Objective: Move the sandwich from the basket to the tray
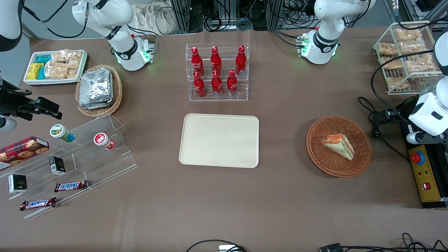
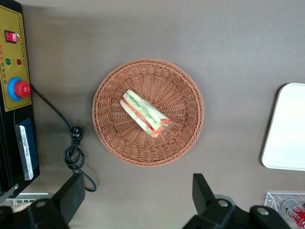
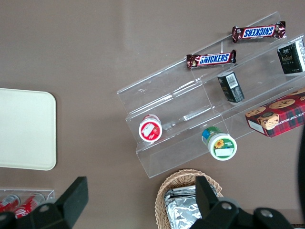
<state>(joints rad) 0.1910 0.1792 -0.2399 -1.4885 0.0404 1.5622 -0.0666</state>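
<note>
The sandwich (image 1: 338, 146), a pale wedge with orange-red and green layers, lies in the round reddish-brown basket (image 1: 316, 154); both also show in the left wrist view, the sandwich (image 2: 144, 113) in the basket (image 2: 109, 133). The cream tray (image 1: 219, 140) lies flat, bare, toward the middle of the table; its edge shows in the left wrist view (image 2: 288, 129). My left gripper (image 1: 383, 117) hangs high above the table, beside the basket and a little farther from the front camera. In the wrist view the gripper (image 2: 138, 195) is open and empty, well above the basket.
A yellow control box with a red button (image 1: 421, 168) and a looped black cable (image 1: 376, 133) lie beside the basket, toward the working arm's end. A clear rack of red bottles (image 1: 217, 71) stands farther from the front camera than the tray. A wire snack rack (image 1: 406, 56) stands farther back.
</note>
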